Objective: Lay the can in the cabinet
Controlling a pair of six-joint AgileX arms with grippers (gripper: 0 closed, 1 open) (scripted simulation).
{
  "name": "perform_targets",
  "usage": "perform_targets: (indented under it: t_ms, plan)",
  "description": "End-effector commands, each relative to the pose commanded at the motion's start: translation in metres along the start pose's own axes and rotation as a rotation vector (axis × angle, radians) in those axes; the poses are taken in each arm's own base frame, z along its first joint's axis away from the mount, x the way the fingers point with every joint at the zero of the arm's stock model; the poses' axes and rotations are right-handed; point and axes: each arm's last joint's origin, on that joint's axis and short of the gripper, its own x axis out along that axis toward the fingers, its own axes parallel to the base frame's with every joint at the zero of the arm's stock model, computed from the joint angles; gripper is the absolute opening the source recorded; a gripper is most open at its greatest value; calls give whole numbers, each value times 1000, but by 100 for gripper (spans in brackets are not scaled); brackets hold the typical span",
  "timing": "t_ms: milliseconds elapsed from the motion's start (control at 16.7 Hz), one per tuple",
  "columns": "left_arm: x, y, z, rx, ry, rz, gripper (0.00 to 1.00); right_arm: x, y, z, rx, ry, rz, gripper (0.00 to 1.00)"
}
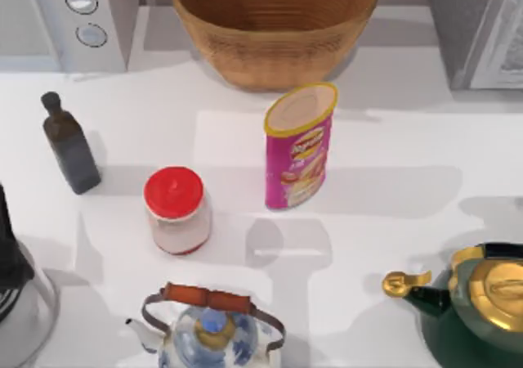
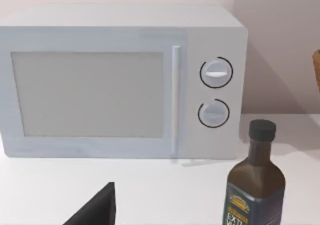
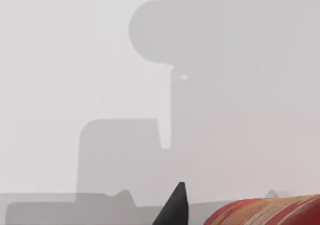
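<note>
The can (image 1: 299, 145) stands untouched mid-table, well left of the cabinet (image 1: 478, 26) at far right, so reaching and grasping comes first; I cannot tell either arm's finger state.

The can (image 1: 299, 148) stands upright mid-table, basket (image 1: 274, 26) behind it, jar (image 1: 176, 211) to its left, cabinet (image 1: 478, 29) far right.
</note>
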Motion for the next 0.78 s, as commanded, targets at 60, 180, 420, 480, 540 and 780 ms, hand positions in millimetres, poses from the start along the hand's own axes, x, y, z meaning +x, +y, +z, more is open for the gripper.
perform_targets:
  t_ms: [60, 180, 420, 480, 540, 780]
  plan:
    - [0, 0, 0, 0, 0, 0, 100, 0, 0, 0, 0, 0, 0, 32]
    - [0, 0, 0, 0, 0, 0, 100, 0, 0, 0, 0, 0, 0, 17]
    - [0, 0, 0, 0, 0, 0, 100, 0, 0, 0, 0, 0, 0, 0]
    - [0, 0, 0, 0, 0, 0, 100, 0, 0, 0, 0, 0, 0, 0]
    - [0, 0, 0, 0, 0, 0, 100, 0, 0, 0, 0, 0, 0, 0]
    - [0, 0, 0, 0, 0, 0, 100, 0, 0, 0, 0, 0, 0, 0]
